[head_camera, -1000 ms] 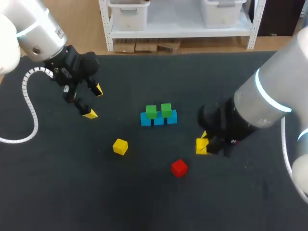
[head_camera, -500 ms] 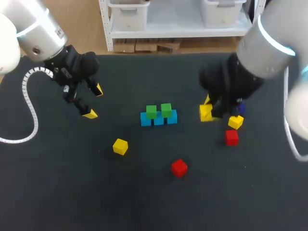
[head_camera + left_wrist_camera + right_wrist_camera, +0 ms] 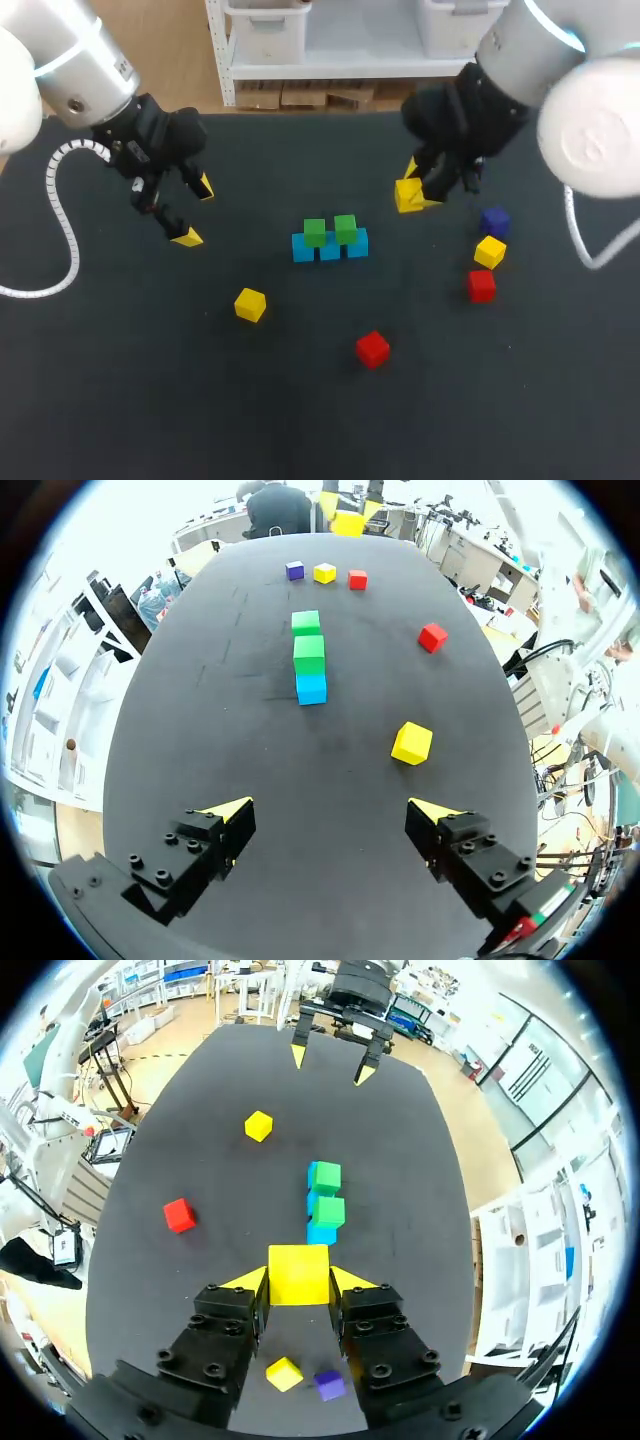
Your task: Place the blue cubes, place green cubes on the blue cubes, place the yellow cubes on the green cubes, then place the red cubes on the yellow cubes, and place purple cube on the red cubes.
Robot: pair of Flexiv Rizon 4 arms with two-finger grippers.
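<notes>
Near the middle of the tabletop (image 3: 300, 420), a short row of blue cubes (image 3: 329, 247), with two green cubes (image 3: 314, 232) side by side on top. At 2 o'clock from that row, the right hand (image 3: 412, 190), pinching a yellow cube (image 3: 407, 196) from two sides between its yellow-tipped fingers. From the right wrist, the cube flush against both inner faces, with the blue and green row straight ahead of the fingers.

At 3 o'clock from the row and well apart from it, a purple cube (image 3: 494, 221). At 6 o'clock from that, a second yellow cube (image 3: 489, 251), then a red cube (image 3: 481, 285), the three close together but not touching. At 5 o'clock from the row, a second red cube (image 3: 372, 349); at 8 o'clock, a third yellow cube (image 3: 250, 304), alone.

At 9 to 10 o'clock, well apart from the row, the left hand (image 3: 195, 211), fingers spread wide over bare tabletop.
</notes>
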